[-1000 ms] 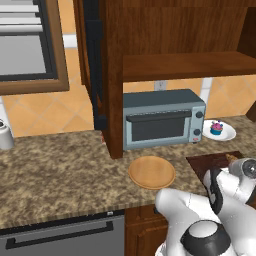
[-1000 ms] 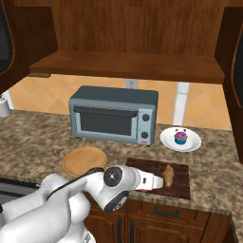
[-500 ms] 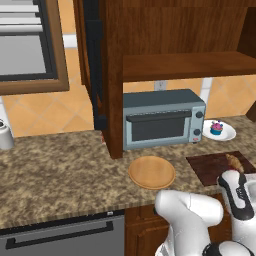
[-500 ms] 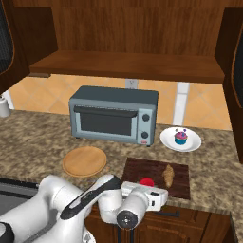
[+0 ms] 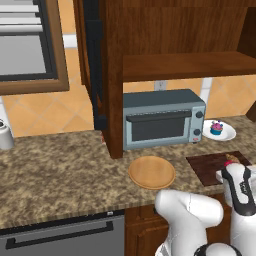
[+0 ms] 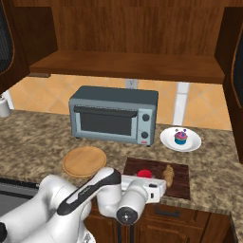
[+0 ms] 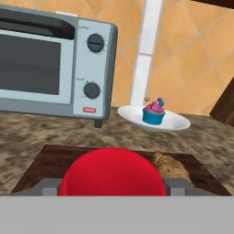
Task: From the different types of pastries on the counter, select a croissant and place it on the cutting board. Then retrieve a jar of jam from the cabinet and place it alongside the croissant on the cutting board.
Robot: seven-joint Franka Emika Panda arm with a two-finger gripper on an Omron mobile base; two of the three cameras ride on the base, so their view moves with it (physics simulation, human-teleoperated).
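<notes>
Item 1, croissant (image 6: pixel 169 174): lies on the cutting board (image 6: pixel 182 187), just right of my end effector (image 6: pixel 142 179). That step looks done.

Item 2, jar of jam (image 7: pixel 112 172): sits between my fingers, low over or on the board, close beside the croissant. I cannot tell whether my end effector is clamped on it or has let go. Release and retreat are what I judge is left.

Item 3, cupcake (image 7: pixel 153 112): on its white plate (image 7: pixel 176 122), well beyond my end effector on the surface (image 6: pixel 33 137), untouched.

Grey toaster oven (image 6: pixel 114 114) at frame centre; round tan wooden plate (image 6: pixel 85 161) lower left; white saucer (image 6: pixel 180 139) right of the oven.
</notes>
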